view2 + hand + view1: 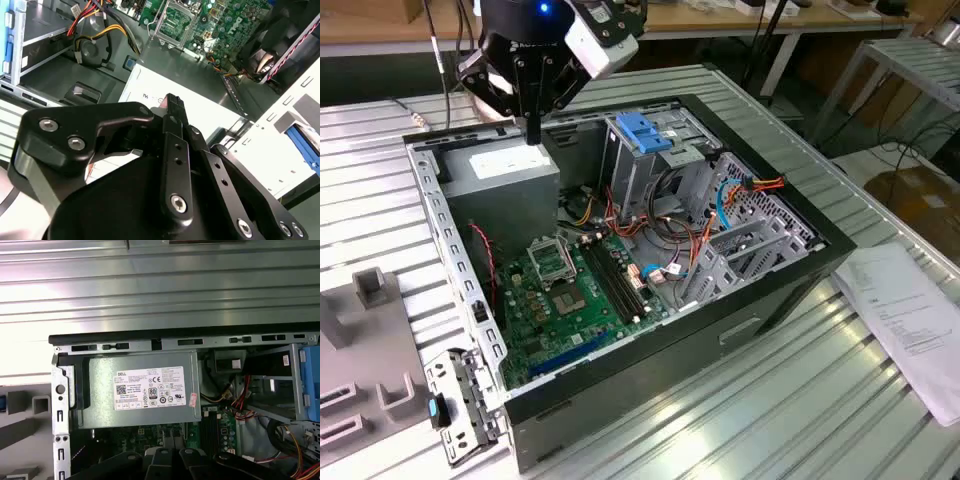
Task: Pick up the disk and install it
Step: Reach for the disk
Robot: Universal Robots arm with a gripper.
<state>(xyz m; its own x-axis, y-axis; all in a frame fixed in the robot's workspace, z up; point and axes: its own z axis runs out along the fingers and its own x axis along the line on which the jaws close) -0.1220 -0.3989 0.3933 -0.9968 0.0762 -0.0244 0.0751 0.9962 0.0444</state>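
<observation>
My gripper [532, 135] hangs over the grey power supply [505, 170] in the back corner of the open computer case, on the exterior view's left. Its black fingers [172, 105] are pressed together, shut, with nothing between them, just above the supply's white label [150, 388]. Outside the case wall, beside grey blocks, a bright blue rail [301, 143] shows at the picture's edge. It looks like the disk's edge, with most of the disk cut off. The same blue [2, 403] peeks in beside the grey blocks in the first wrist view.
Inside the case are a green motherboard [570, 290], a metal drive cage with a blue bracket [645, 130] and loose coloured cables [740, 190]. Grey fixture blocks [365, 285] stand on the exterior view's left, a paper sheet [905, 320] on its right. A metal bracket with a blue tab [440, 408] stands at the case's front corner.
</observation>
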